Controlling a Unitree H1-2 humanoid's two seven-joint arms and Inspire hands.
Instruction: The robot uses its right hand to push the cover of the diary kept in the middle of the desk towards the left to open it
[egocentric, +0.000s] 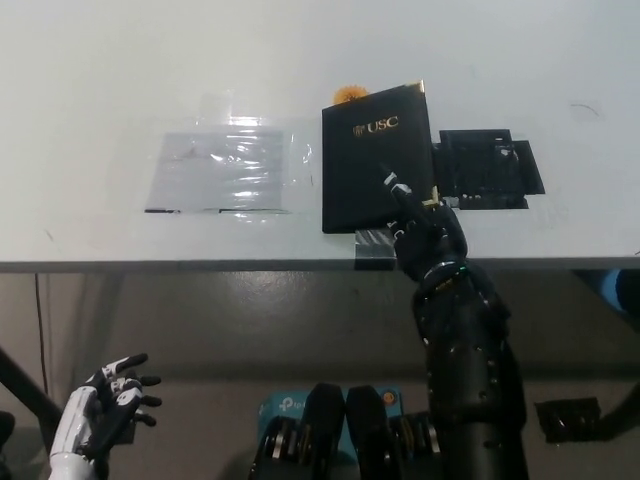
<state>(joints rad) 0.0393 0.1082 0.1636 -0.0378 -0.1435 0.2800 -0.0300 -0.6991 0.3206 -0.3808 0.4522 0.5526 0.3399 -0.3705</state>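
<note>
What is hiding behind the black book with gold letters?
An orange thing peeks out behind the diary; most of it is covered, so I cannot tell what it is. The right hand lies on the cover.

The black right hand lies over the lower right corner of the black square diary with gold lettering, hiding that corner and part of the grey tape strip at the white tabletop edge. Whether its fingers press the cover or only hover above it cannot be told. An orange round thing shows only as a sliver behind the diary's far edge; what it is stays unclear. The white left hand is cut off by the bottom edge. The small gold emblem beside the lettering is too small to read.
</note>
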